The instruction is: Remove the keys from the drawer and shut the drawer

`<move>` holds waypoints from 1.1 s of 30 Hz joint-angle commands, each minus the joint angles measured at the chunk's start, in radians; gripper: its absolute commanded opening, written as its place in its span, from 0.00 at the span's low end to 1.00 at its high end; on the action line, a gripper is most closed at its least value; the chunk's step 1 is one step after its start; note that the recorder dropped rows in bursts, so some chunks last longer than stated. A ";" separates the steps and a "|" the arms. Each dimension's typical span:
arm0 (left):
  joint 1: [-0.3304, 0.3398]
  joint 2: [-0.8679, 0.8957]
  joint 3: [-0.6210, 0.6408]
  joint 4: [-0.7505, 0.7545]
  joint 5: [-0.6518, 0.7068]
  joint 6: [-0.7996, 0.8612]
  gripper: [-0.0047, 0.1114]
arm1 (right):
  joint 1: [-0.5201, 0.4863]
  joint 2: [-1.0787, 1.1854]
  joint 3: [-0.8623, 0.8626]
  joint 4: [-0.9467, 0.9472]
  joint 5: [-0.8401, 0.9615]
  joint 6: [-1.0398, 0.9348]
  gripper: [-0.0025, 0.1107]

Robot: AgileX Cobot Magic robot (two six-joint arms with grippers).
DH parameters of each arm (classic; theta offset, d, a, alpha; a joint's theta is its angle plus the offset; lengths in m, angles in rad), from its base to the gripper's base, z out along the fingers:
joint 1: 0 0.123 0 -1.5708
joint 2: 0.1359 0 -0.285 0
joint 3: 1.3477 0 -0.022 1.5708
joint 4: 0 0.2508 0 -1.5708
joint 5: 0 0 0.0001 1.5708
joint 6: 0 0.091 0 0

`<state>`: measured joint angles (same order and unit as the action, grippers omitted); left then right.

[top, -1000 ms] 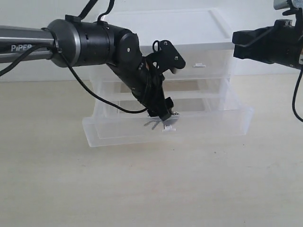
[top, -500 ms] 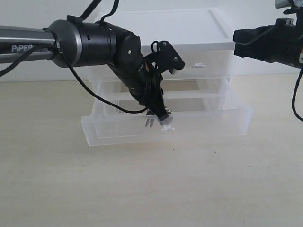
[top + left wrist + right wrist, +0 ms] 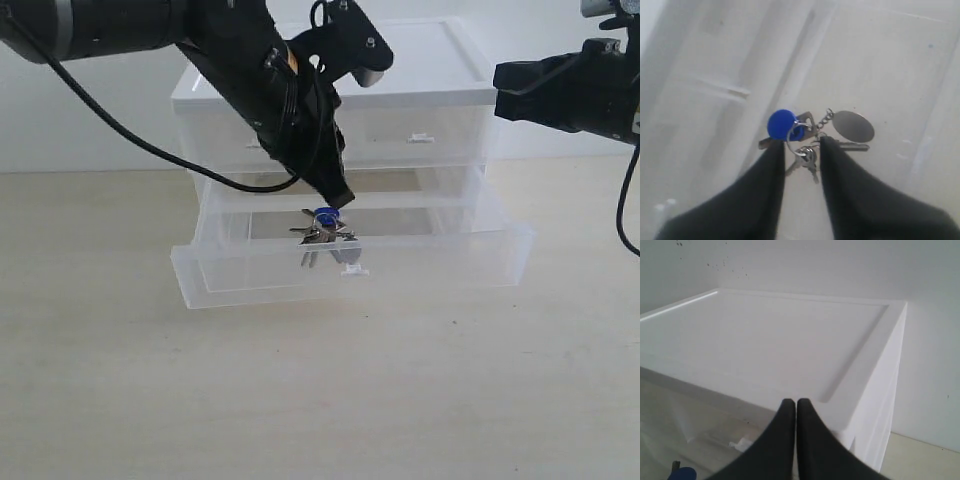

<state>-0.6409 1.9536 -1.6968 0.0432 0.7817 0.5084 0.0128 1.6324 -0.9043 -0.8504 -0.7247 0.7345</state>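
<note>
Ext view: L gripper (image 3: pixel 336 198) sits upper-centre of frame, arm coming down from upper left, tips pointing down. Jaws are above the keys (image 3: pixel 322 232), which lie just under the tips at frame centre. Keys are in the drawer (image 3: pixel 250 285), behind its front wall near the white tab handle (image 3: pixel 356 270). The lowest key tips are below the drawer's front rim; the wall is translucent. Drawer is pulled out from the lowest slot of the clear unit (image 3: pixel 440 110) and spans lower-centre of frame, front wall well fwd of the unit face. Unit stands on a pale table (image 3: pixel 300 400). L wrist view: L gripper (image 3: pixel 801 147) has two dark fingers (image 3: pixel 767 170) above the key ring. Keys (image 3: pixel 802 140) show the blue head (image 3: pixel 781 124) beyond the tips and an oval metal tag (image 3: pixel 854 126) on a short chain beside it. R gripper (image 3: pixel 500 88) is at upper right of ext view, near the unit's top right corner, not touching it. R wrist view: R gripper (image 3: pixel 792 402) has its fingers pressed together, nothing between, over the unit's white top (image 3: pixel 765 340).
</note>
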 commanded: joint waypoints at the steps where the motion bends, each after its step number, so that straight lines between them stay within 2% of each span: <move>1: 0.004 0.048 0.000 -0.030 0.025 -0.104 0.63 | -0.004 -0.010 0.006 0.008 0.002 -0.012 0.02; 3: 0.004 0.071 0.000 -0.027 0.018 -0.166 0.71 | -0.004 -0.006 0.006 0.008 0.002 -0.012 0.02; 5: 0.004 0.100 0.000 0.006 -0.032 -0.349 0.69 | -0.004 -0.006 0.006 0.008 0.002 -0.012 0.02; 7: 0.005 0.120 0.000 0.049 -0.082 -0.442 0.67 | -0.004 -0.006 0.006 0.008 0.002 -0.012 0.02; 13: 0.005 0.169 0.000 0.035 -0.139 -0.516 0.68 | -0.004 -0.006 0.006 0.016 0.002 -0.012 0.02; 18: 0.009 0.210 0.000 0.139 -0.154 -0.651 0.68 | -0.004 -0.006 0.006 0.023 0.002 -0.012 0.02; 23: 0.009 0.241 0.000 0.119 -0.147 -0.651 0.65 | -0.004 -0.006 0.006 0.023 0.002 -0.012 0.02; 24: 0.009 0.247 0.000 0.119 -0.142 -0.651 0.56 | -0.004 -0.006 0.006 0.023 0.002 -0.012 0.02; 26: 0.009 0.252 0.000 0.119 -0.121 -0.611 0.30 | -0.004 -0.006 0.006 0.023 0.002 -0.012 0.02; 27: 0.009 0.253 0.000 0.119 -0.116 -0.583 0.13 | -0.004 -0.006 0.006 0.025 0.002 -0.012 0.02; 28: 0.009 0.253 0.000 0.119 -0.116 -0.567 0.08 | -0.004 -0.006 0.006 0.025 0.002 -0.012 0.02; 33: -0.003 0.211 0.000 0.123 -0.122 -0.537 0.08 | -0.004 -0.006 0.006 0.025 0.002 -0.012 0.02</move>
<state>-0.6333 2.1785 -1.7047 0.1536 0.6204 -0.0628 0.0128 1.6324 -0.9043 -0.8300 -0.7208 0.7329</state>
